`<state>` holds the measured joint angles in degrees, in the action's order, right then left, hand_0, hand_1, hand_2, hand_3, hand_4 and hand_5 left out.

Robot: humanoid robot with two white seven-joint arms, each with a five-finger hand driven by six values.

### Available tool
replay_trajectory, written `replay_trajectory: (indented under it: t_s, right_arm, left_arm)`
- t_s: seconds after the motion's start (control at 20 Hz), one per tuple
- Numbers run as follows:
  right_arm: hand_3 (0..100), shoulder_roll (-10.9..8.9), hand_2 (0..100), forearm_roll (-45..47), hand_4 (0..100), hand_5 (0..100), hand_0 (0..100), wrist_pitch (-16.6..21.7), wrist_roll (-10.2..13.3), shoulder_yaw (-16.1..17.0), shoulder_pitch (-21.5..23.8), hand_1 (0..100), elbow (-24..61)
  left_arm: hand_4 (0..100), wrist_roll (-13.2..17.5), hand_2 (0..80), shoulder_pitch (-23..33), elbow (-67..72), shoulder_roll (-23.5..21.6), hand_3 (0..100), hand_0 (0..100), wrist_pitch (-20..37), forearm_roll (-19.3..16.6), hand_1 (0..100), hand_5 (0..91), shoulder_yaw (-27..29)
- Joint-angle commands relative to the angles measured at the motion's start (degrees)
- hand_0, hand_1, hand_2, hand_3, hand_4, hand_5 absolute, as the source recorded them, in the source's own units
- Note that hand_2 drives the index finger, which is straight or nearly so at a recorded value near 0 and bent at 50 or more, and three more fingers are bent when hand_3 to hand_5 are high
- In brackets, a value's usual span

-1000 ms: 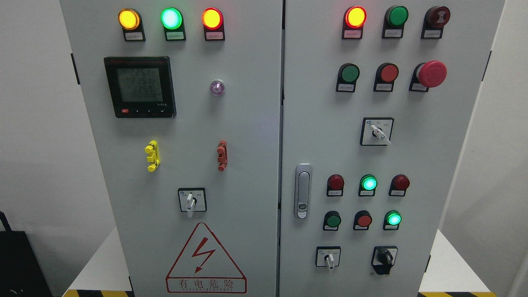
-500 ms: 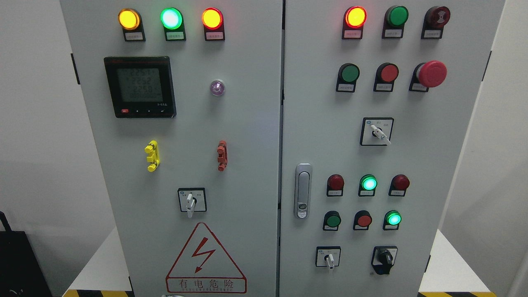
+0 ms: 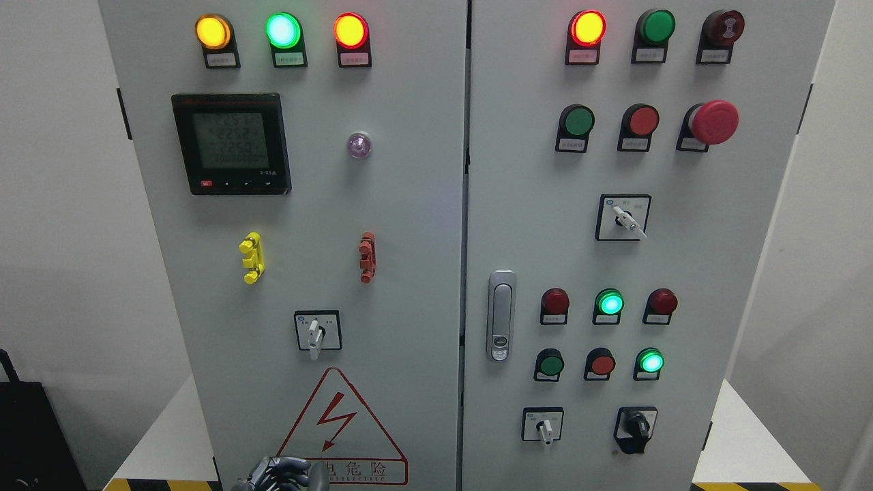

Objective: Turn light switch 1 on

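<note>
Grey fingertips [image 3: 294, 466] just poke up at the bottom edge, left of centre, over the lower left corner of the red warning triangle [image 3: 341, 428]; can't tell if they're spread or curled. That's the left hand [image 3: 276, 474], mostly out of frame. Nearest rotary switch [image 3: 316, 332] sits above it on the left door [image 3: 382, 204], lever pointing down, well apart from the hand. Which switch is number 1: labels unreadable.

Left hand [image 3: 276, 474] low at the warning sign [image 3: 340, 428]; flat bare door above, only the white-handled selector [image 3: 315, 334] jutting out.
</note>
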<state>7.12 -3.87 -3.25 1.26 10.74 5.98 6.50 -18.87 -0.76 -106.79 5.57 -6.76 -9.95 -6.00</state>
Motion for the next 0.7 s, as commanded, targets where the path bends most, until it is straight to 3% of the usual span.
replay_trajectory:
  t_s: [0.0,0.35,0.65]
  right_arm:
    - [0,0.00,0,0.0,0,0,0,0.0,0.0,0.0,0.0,0,0.0]
    - [0,0.00,0,0.0,0,0,0,0.0,0.0,0.0,0.0,0,0.0]
    - [0,0.00,0,0.0,0,0,0,0.0,0.0,0.0,0.0,0,0.0]
  left_arm:
    - [78,-1.3,55.2,-2.0,-1.8,0.6,76,26,-0.8,-0.1,73,60.5,-2.3]
    - [79,-3.2,57.5,-4.2,-1.7,0.8,78,26,-3.1,-0.1,75,62.0,-4.5]
    - [80,-7.1,58.1,-6.0,-1.6,0.9,79,25,-5.6,-0.1,75,63.6,-4.7]
